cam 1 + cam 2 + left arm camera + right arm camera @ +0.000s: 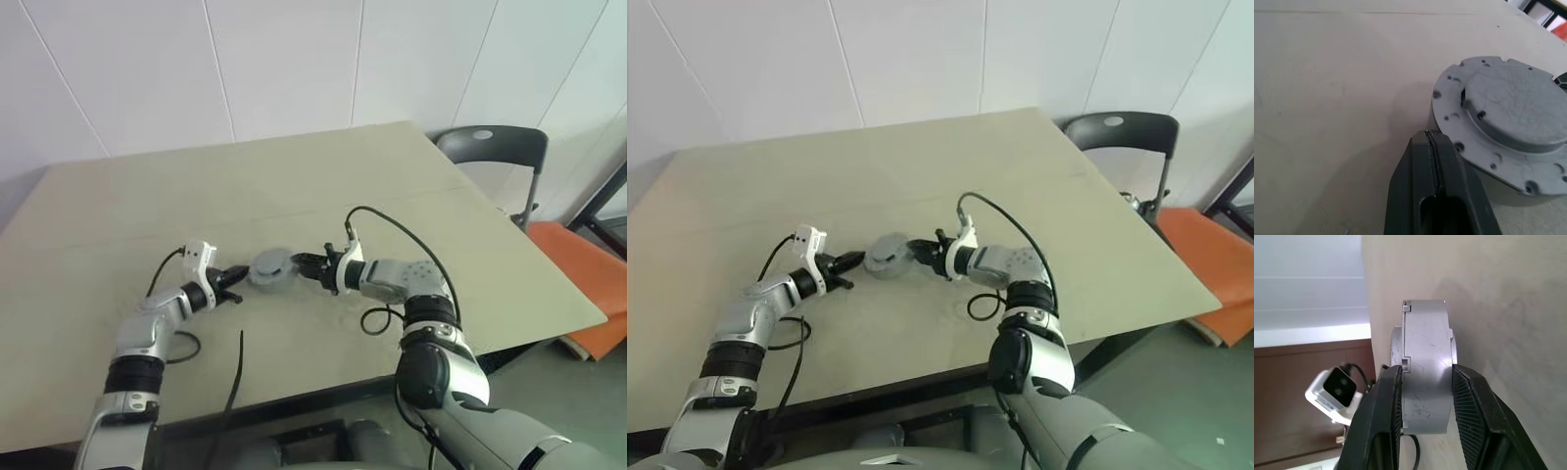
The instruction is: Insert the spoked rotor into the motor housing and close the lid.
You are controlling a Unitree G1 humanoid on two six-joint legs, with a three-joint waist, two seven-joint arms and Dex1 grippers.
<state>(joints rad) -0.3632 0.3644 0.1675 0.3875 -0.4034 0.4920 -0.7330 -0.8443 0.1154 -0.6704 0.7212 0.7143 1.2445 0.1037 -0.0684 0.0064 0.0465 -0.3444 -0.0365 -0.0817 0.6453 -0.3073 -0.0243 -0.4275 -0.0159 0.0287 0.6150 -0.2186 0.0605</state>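
Head views: pale beige bench (294, 176), matte and smooth, with a faint seam running across it. Near the middle of the near half, a round grey metal motor housing (271, 267), lid side up, held off the bench between the two tools. Right tool (306, 264) reaching in from the right, black fingers pinching the housing's right edge. Left tool (235, 278) just left of the housing, black fingers pressed together, tip just beside the rim; contact hard to judge. Thin black cables looping from both silver-and-black wrists. Beyond the far right corner of the bench, a dark grey plastic chair (495, 147); nearer on the right, an orange slab (588, 284) on the floor. White panelled wall (284, 59) behind.

Left wrist view: lid (1513, 115) of dull cast grey metal, a raised flat disc on a wider flange dotted with small round holes and notches at the edge. Dark fingers (1432, 191) shut flat against each other, a thin seam between them, tip close by the flange. Bench surface finely grained.

Right wrist view: housing seen edge-on, a thick brushed silver band with fine scratches and a small square notch. Ribbed black pads (1469, 416) clamped on both flat faces. Behind, the left wrist's white camera block (1334, 391).
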